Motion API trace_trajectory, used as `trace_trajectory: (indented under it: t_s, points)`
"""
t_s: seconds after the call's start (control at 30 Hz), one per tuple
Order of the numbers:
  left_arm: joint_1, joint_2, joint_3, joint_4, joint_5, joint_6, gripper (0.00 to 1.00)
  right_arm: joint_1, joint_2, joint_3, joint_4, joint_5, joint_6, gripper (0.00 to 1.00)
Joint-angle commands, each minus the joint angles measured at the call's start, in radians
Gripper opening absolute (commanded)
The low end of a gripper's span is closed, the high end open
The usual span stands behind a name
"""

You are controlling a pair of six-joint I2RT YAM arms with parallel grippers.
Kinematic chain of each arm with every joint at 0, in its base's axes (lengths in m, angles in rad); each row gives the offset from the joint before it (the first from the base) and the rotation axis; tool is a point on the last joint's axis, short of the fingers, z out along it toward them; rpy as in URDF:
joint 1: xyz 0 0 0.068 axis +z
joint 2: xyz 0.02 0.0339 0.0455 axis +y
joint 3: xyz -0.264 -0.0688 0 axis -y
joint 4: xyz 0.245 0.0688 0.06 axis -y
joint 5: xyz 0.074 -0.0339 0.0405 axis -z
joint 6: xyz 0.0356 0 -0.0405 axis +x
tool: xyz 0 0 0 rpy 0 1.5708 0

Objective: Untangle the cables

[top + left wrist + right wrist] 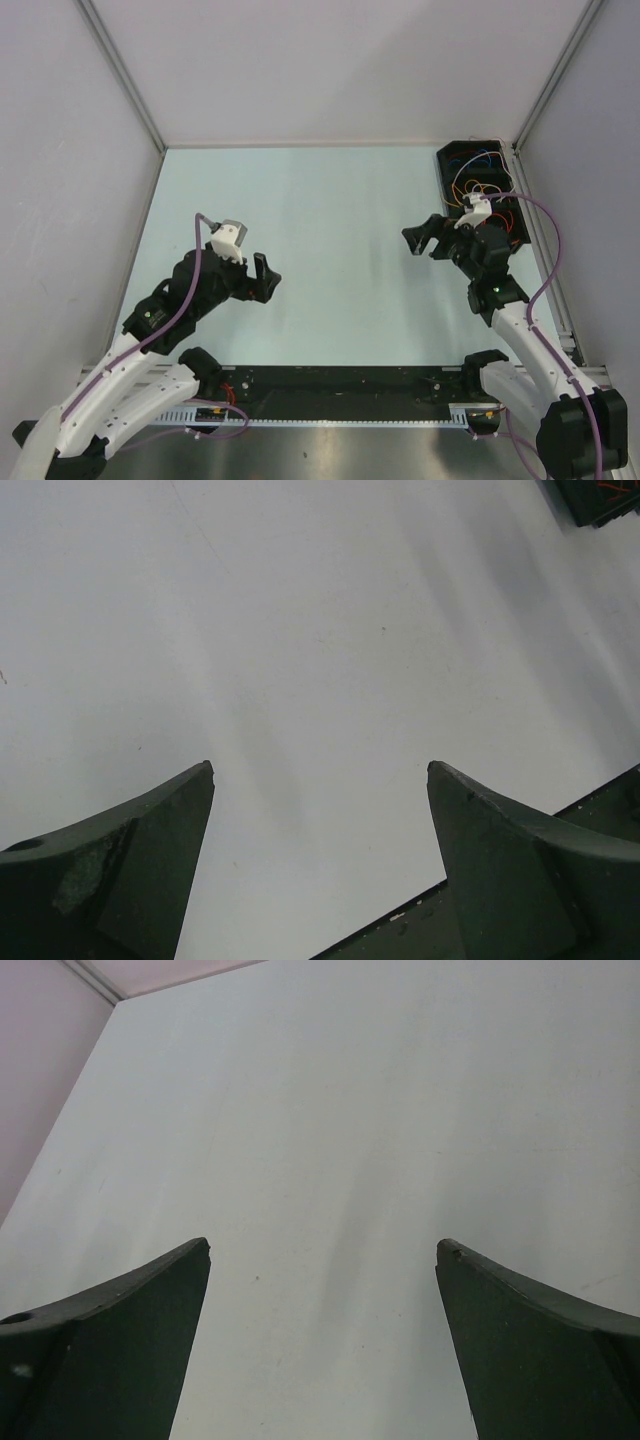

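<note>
Above the table (330, 205) | left gripper (263, 280) spread, empty | right gripper (422, 238) spread, empty | cables (478, 178) heaped in black tray (443, 168), far-right corner | step: likely pre-pick | next: right gripper turns to tray, pinches one wire

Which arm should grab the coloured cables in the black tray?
Right arm: its open jaws hang beside the black plastic tray of thin coloured cables; the left arm is far across the table.
</note>
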State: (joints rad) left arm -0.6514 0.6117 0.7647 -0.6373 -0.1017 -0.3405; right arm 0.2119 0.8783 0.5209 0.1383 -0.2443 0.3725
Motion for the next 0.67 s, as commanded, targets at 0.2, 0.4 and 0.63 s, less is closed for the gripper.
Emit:
trace_trajectory:
  t_s: [0.2, 0.4, 0.63]
  points:
    - [0.002, -0.003, -0.004, 0.025, -0.001, -0.003, 0.93, -0.008, -0.015, -0.002, 0.067, 0.003, 0.012, 1.00]
    - [0.002, -0.004, -0.004, 0.027, 0.000, -0.003, 0.92, -0.017, 0.002, -0.002, 0.066, 0.008, 0.026, 1.00]
    - [0.003, -0.007, -0.004, 0.027, 0.000, -0.003, 0.93, 0.053, -0.038, -0.002, 0.066, 0.297, 0.069, 1.00]
